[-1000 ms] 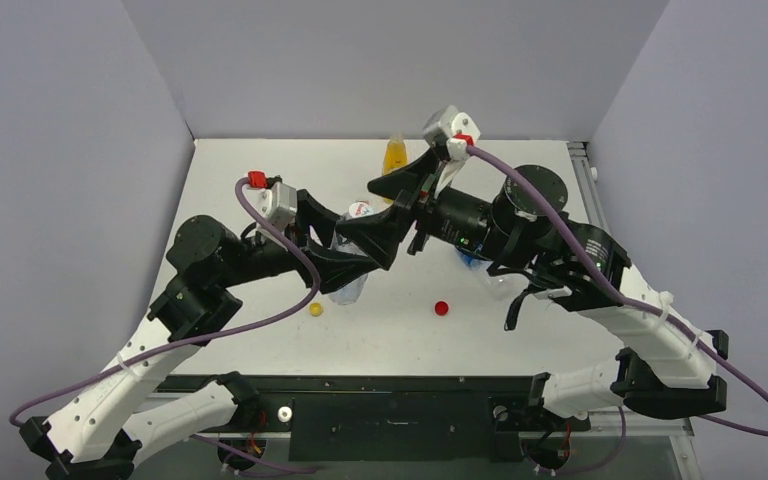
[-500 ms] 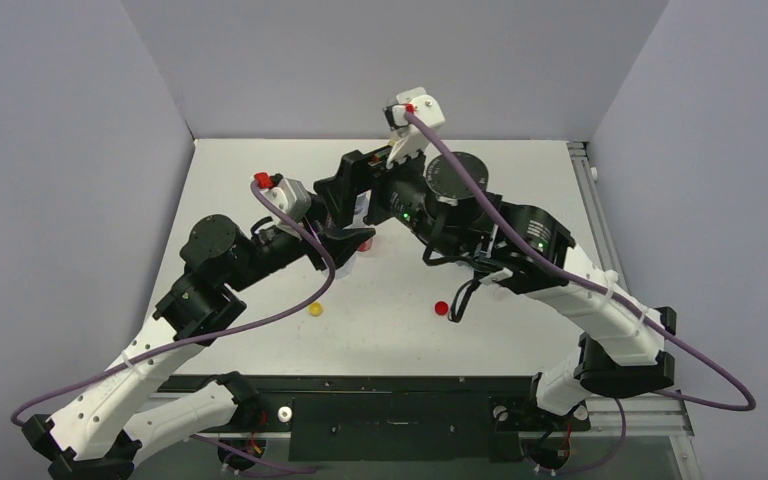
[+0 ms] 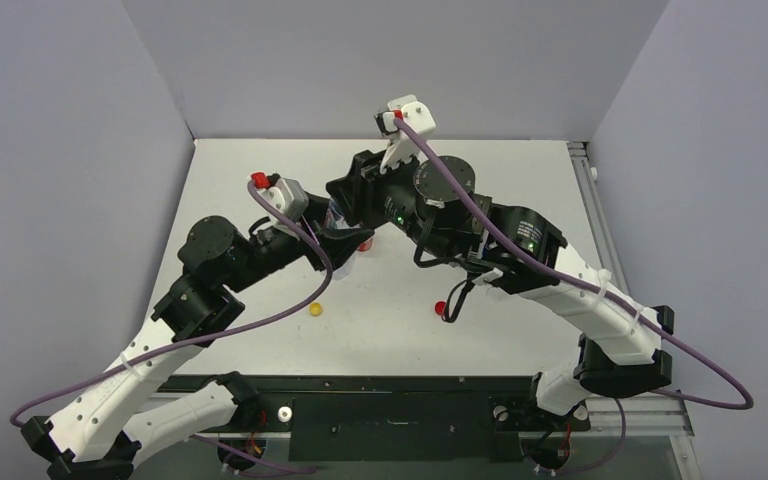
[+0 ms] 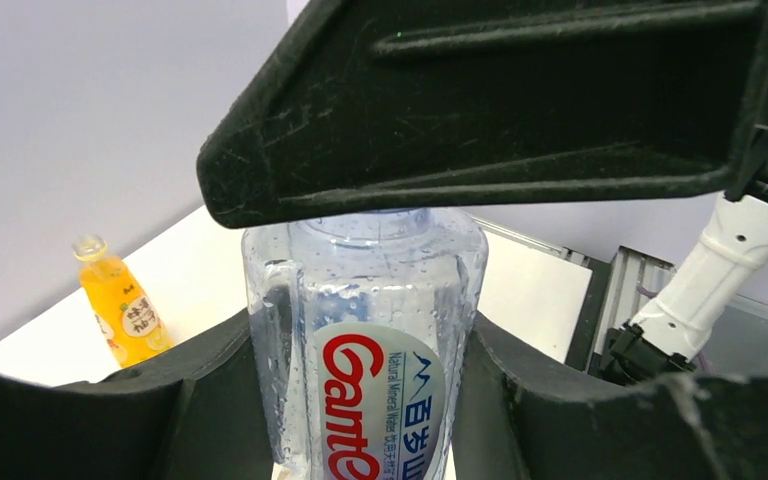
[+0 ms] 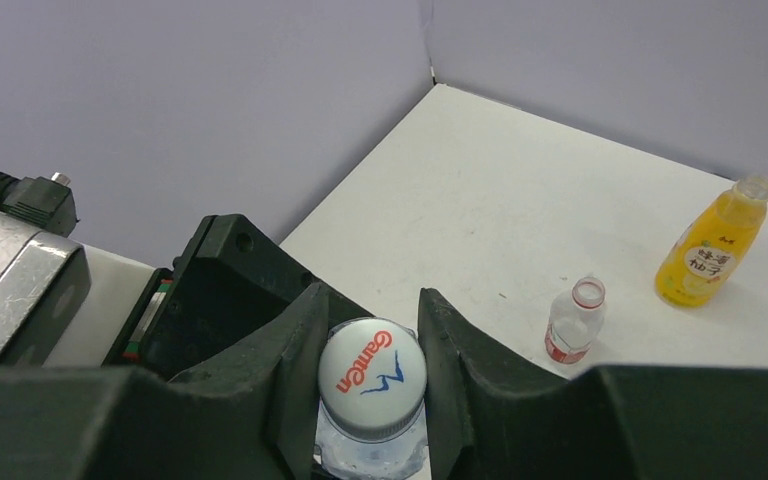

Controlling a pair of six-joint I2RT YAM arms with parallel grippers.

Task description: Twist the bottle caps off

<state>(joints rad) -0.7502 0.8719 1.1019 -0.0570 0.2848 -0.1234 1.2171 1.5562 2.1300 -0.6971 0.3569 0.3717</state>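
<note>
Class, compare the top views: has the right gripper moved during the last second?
Yes. The right gripper has shifted left, away from the red cap and towards the yellow cap's side.

The left arm (image 3: 205,265) and right arm (image 3: 520,240) share one build: white lower links and black, drum-shaped joint housings. A purple cable (image 3: 260,322) runs along each arm to a silver-white camera block (image 3: 282,197) with a red plug (image 3: 257,180). The fingers (image 5: 465,370) are matte black, wedge-shaped, ribbed plastic, lightly scuffed. A small green light (image 3: 400,215) glows on the right arm.

White table (image 3: 260,175), pale lilac walls (image 3: 360,60) on three sides
</note>
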